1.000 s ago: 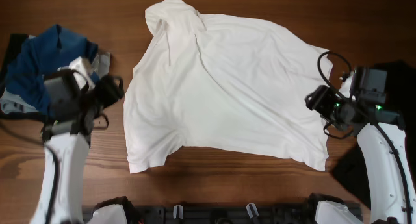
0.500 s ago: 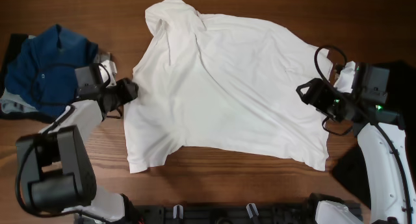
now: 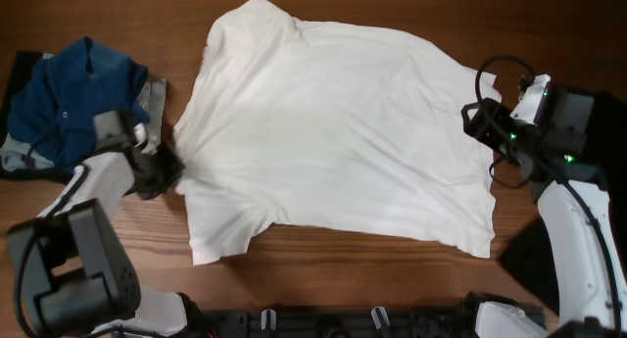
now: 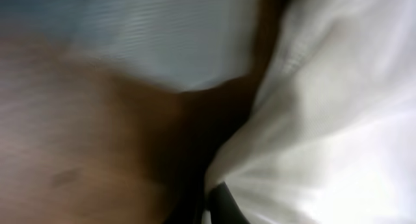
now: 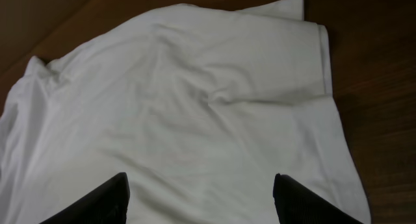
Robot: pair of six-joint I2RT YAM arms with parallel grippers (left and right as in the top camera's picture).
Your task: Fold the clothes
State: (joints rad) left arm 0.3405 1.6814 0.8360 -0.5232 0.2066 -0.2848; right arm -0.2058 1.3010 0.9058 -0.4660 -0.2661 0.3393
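Note:
The clothes on the table are chiefly a large white shirt, lying spread and wrinkled across the middle. My left gripper is shut on the shirt's left edge, and the cloth bunches into tight creases there. The left wrist view is blurred, but white cloth runs down into the closed left gripper. My right gripper hovers open at the shirt's right side. In the right wrist view the shirt fills the picture, and the right gripper holds nothing between its spread fingers.
A heap of blue clothes lies at the left, just behind my left arm. Dark cloth lies under and behind the right arm at the table's right edge. Bare wood shows in front of the shirt.
My left gripper has shut on the shirt's left edge and pulled it left. The folded-over top left part has opened out flat. The right gripper has moved slightly farther from me, still open.

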